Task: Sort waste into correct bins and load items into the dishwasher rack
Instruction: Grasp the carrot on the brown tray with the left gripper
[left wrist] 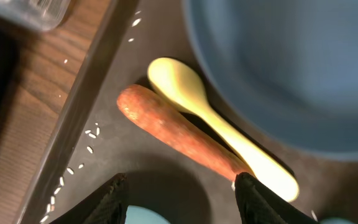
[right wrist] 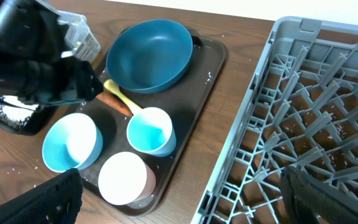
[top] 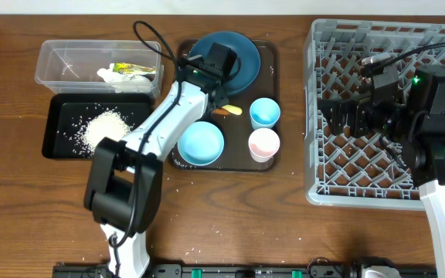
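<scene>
LEFT ARM OVER THE TRAY: My left gripper (left wrist: 180,183) hangs above the dark brown serving tray (top: 271,58), jaws parted and holding nothing. Its 2 fingers (left wrist: 107,202) point towards the thin orange stick (left wrist: 173,134). The stick lies flat on the tray floor, pressed along the pale yellow spoon (left wrist: 213,121), and both rest just beside the rim of the large dark blue bowl (top: 242,54). In the wrist view, 1 fingertip sits close over the stick's near end; I cannot tell whether it touches.

The smaller light blue bowl (top: 201,144), the light blue cup (top: 264,113) and the pink cup (top: 263,144) stand upright on the same tray.

To the left of it, the clear tub (top: 60,58) holds crumpled white paper with a yellow-green wrapper (top: 126,74). Nearer me, the black tray (top: 56,135) carries a heap of white rice (top: 105,127). Stray grains (left wrist: 92,134) dot the serving tray and the wooden table (top: 22,193).

My right gripper (top: 344,116) hovers over the grey dishwasher rack (top: 377,46), jaws spread wide and gripping nothing.
</scene>
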Robot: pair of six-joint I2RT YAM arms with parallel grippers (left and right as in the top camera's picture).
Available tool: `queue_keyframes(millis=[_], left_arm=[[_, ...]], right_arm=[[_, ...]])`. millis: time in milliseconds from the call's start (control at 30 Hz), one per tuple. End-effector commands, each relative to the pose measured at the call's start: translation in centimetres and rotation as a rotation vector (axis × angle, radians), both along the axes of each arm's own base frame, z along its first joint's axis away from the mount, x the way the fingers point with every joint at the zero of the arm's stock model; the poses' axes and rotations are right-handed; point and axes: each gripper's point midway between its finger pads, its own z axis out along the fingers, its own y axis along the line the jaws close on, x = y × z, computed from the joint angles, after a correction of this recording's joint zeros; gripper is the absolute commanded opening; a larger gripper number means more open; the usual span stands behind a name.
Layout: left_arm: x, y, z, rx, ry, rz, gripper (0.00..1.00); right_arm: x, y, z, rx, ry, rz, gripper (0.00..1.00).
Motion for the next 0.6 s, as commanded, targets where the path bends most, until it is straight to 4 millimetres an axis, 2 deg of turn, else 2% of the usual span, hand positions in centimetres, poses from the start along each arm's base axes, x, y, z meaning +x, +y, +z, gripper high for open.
queue_keyframes(millis=[0, 167, 233, 400, 567], left_arm=[[0.1, 1.4, -2.7, 0.005, 0.029, 0.131, 0.57], [0.2, 1.0, -4.8, -0.027, 0.068, 0.128, 0.57], [0.2, 0.9, -5.0, -0.030, 0.072, 0.127, 0.57], [0.2, 0.9, -5.0, -0.029, 0.074, 0.127, 0.48], [-0.1, 0.8, -6.4, -0.027, 0.104, 0.125, 0.47]], right_arm=[[0.0, 0.8, 0.5, 0.008, -0.003, 0.021, 0.99], [0.0, 0.8, 0.5, 0.008, -0.003, 0.021, 0.99], [0.0, 0.8, 0.5, 0.008, -0.003, 0.021, 0.99], [0.0, 0.8, 0.5, 0.008, -0.003, 0.021, 0.99], [0.0, 0.8, 0.5, 0.008, -0.003, 0.021, 0.99]])
